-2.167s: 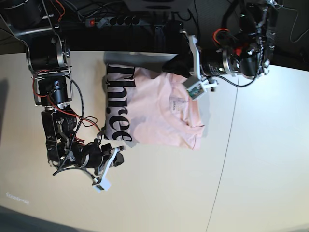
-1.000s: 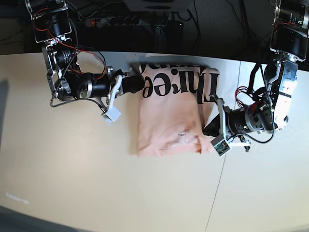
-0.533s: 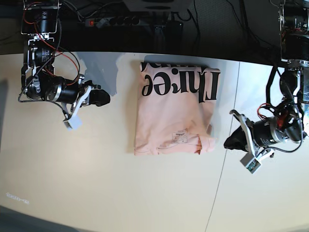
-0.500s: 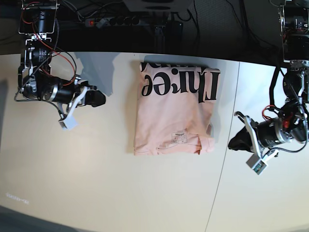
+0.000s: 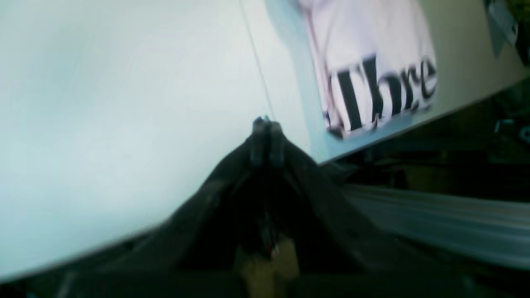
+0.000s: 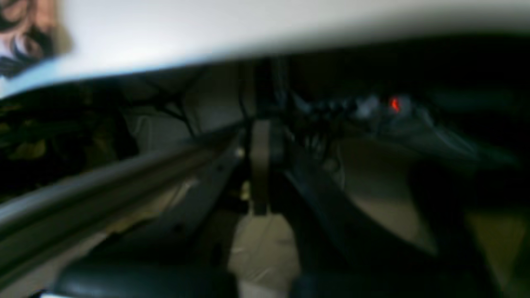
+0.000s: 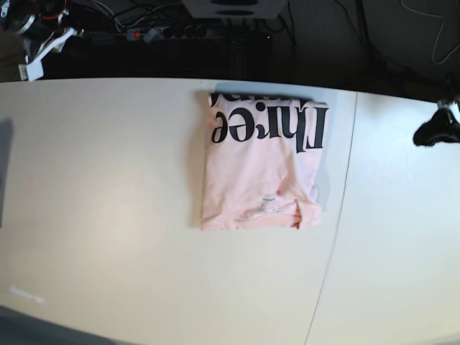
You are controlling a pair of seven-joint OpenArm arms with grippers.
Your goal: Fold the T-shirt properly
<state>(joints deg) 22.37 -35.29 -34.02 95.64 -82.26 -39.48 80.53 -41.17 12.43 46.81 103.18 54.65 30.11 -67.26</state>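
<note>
The pale pink T-shirt (image 7: 260, 167) lies folded into a rectangle in the middle of the table, black lettering along its far edge and a small white label (image 7: 267, 203) near the front. My left gripper (image 7: 420, 136) hovers at the table's right edge, far from the shirt, and the left wrist view shows the left gripper (image 5: 267, 122) shut on nothing, with the T-shirt (image 5: 372, 70) beyond it. Only part of my right arm (image 7: 42, 44) shows at the far left corner. The blurred right gripper (image 6: 261, 124) is shut and empty, the T-shirt (image 6: 22, 25) at the corner.
A seam (image 7: 336, 215) runs front to back across the pale table (image 7: 108, 215), right of the shirt. Behind the table's far edge are a dark power strip (image 7: 169, 31) and cables.
Both arms have pulled away from the shirt, the left one to the right edge and the right one up to the far left corner. The folded shirt has stayed where it lay.
</note>
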